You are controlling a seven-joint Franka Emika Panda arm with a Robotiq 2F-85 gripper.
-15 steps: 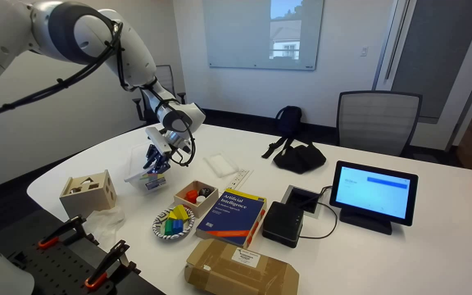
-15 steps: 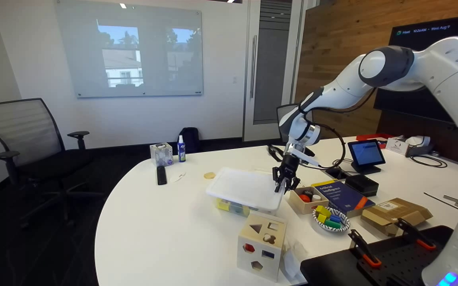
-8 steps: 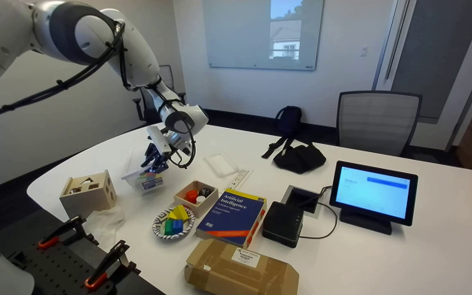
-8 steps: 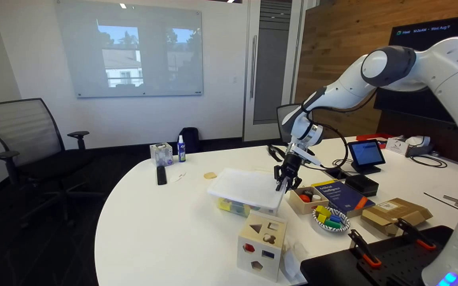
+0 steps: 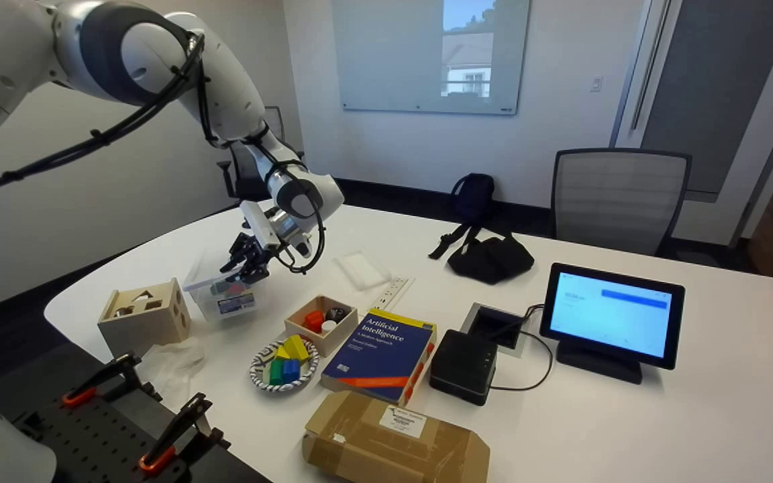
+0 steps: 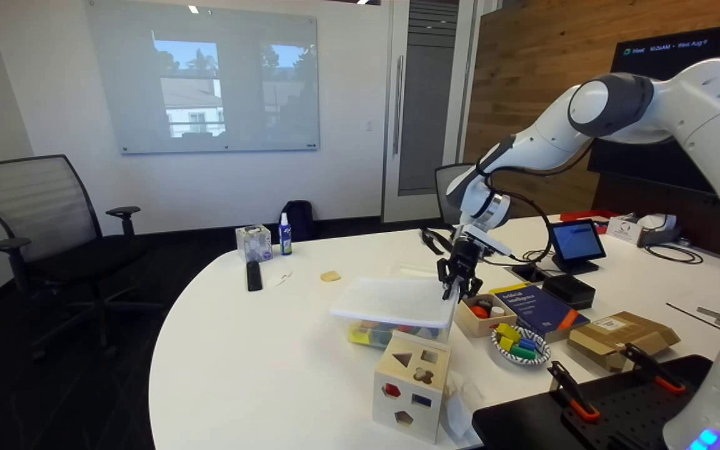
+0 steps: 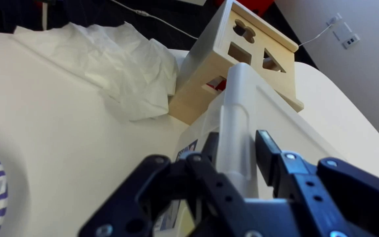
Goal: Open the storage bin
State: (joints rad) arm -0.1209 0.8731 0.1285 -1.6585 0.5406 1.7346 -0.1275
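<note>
Plastic storage bin [image 5: 227, 300], translucent, colourful contents [image 6: 360, 334], white lid [image 6: 391, 301], jaws pinching lid edge

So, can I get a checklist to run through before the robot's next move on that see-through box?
Jaws closed on the rim of the flat translucent white plastic lid: ok, as far as visible.
Lid loose from the rectangular translucent plastic storage bin: cannot tell.
Bin resting flat on the white table: cannot tell.
Good space between bin and tan wooden shape-sorter cube: not ok; close, contact unclear.
Round dark-and-white patterned bowl apart from bin: ok.
</note>
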